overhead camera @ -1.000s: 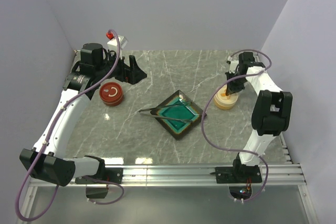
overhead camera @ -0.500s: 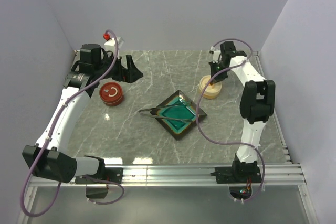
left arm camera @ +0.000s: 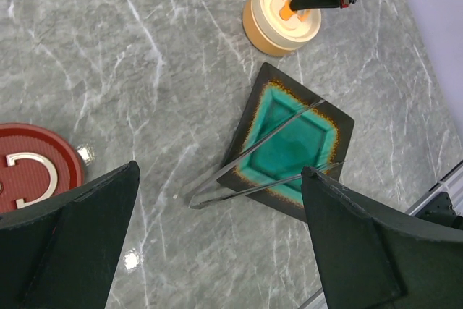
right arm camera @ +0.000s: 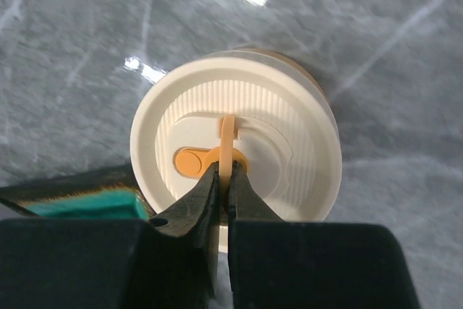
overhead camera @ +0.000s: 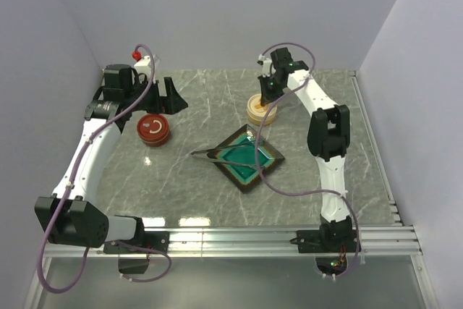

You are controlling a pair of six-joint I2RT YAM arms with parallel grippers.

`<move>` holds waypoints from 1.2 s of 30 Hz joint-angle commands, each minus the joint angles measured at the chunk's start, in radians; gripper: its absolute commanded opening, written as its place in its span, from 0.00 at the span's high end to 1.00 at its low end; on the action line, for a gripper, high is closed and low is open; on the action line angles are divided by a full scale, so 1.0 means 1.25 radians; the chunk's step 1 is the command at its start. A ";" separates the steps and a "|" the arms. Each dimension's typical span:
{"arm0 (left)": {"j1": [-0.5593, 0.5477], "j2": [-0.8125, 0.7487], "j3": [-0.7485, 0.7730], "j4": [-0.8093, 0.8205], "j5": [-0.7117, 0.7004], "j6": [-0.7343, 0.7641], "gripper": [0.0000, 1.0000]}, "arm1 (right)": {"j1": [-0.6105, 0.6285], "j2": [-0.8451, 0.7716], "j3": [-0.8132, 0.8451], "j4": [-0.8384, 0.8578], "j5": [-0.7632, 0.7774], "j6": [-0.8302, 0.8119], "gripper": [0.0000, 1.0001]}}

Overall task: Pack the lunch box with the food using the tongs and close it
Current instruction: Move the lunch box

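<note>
My right gripper (overhead camera: 266,99) (right arm camera: 224,171) is shut on the thin upright handle (right arm camera: 228,135) on the cream lid of the round orange lunch box (overhead camera: 262,110) (left arm camera: 286,14), just behind the dish's far corner. Whether the box rests on the table or hangs above it I cannot tell. The grey metal tongs (overhead camera: 228,151) (left arm camera: 199,199) lie across the square teal dish (overhead camera: 246,186) (left arm camera: 244,132), their joined end pointing left off its rim. My left gripper (overhead camera: 173,95) (left arm camera: 221,171) hangs wide open at the back left, holding nothing. The food is out of view.
A round red container (overhead camera: 153,129) (left arm camera: 29,175) with a white ring handle on its lid stands at the left, below my left gripper. The dish's dark corner (right arm camera: 87,200) lies close beside the lunch box. Walls close in the back and both sides.
My right arm has swung left with the lunch box in its grip, from the table's right side to just behind the dish. The left arm has shifted only slightly.
</note>
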 commanded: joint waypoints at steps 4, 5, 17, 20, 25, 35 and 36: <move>0.022 -0.009 -0.021 -0.003 0.000 -0.003 0.01 | 0.075 0.095 0.084 0.036 -0.024 0.018 1.00; 0.025 -0.010 -0.024 -0.003 0.000 -0.003 0.01 | 0.081 0.110 0.102 0.040 -0.028 0.024 1.00; 0.063 -0.023 -0.047 -0.015 -0.003 0.000 0.01 | 0.162 0.170 0.182 0.093 -0.065 0.057 1.00; 0.072 -0.019 -0.052 -0.016 -0.003 -0.003 0.00 | 0.185 0.173 0.187 0.108 -0.080 0.085 1.00; 0.077 -0.018 -0.056 -0.022 -0.003 0.004 0.01 | 0.222 0.188 0.216 0.126 -0.096 0.112 1.00; 0.121 -0.026 -0.062 -0.030 -0.007 0.006 0.01 | 0.309 0.194 0.217 0.157 -0.128 0.145 1.00; 0.128 -0.027 -0.063 -0.029 -0.004 0.005 0.01 | 0.316 0.194 0.214 0.157 -0.131 0.148 1.00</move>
